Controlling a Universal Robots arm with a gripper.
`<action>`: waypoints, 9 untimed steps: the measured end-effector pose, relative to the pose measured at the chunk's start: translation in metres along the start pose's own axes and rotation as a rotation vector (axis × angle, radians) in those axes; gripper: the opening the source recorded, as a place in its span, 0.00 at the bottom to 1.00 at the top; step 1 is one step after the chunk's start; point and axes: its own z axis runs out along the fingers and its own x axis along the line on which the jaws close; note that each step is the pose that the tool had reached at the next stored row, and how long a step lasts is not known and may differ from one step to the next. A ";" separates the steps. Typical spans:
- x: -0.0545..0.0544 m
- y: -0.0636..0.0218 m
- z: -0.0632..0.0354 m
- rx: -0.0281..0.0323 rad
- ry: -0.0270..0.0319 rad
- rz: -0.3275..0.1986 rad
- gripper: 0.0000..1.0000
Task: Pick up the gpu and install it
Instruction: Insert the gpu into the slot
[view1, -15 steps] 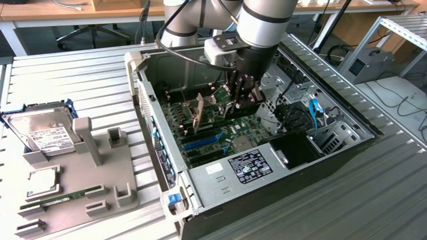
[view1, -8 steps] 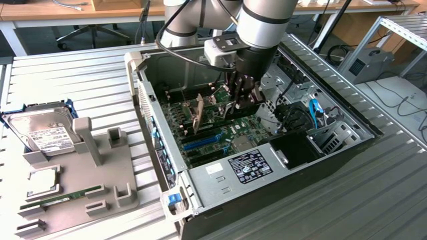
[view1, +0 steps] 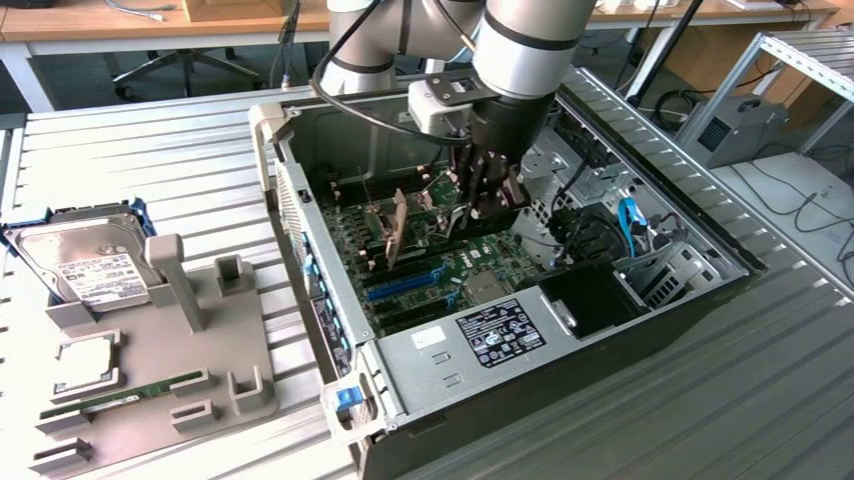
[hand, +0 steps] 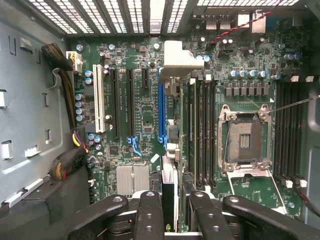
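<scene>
My gripper (view1: 490, 210) reaches down into the open computer case (view1: 287, 130), over the motherboard. In the wrist view the gpu (hand: 171, 185) runs edge-on between my two inner fingers (hand: 150, 215). Its silver end bracket (hand: 182, 55) points at the vented rear wall. The gripper (hand: 175, 200) is shut on the card. The card hangs along the long blue slot (hand: 161, 105), slightly to one side of it, and I cannot tell whether its edge touches the slot. In the exterior view an upright card (view1: 396, 232) stands on the board just to the exterior view's left of the fingers.
The CPU socket (hand: 246, 140) and memory slots (hand: 202, 130) lie beside the card. Cable bundles (hand: 70, 160) hang along the case wall. Outside the case, a grey holder (view1: 227, 350) carries a hard drive (view1: 87, 265), a chip (view1: 87, 362) and a memory stick (view1: 127, 392).
</scene>
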 end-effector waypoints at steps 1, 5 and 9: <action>0.000 0.0000 0.0002 0.0000 0.0000 0.000 0.26; 0.000 0.0000 0.0010 0.0000 0.0000 0.000 0.26; 0.000 0.0000 0.0015 0.0000 0.0000 0.000 0.26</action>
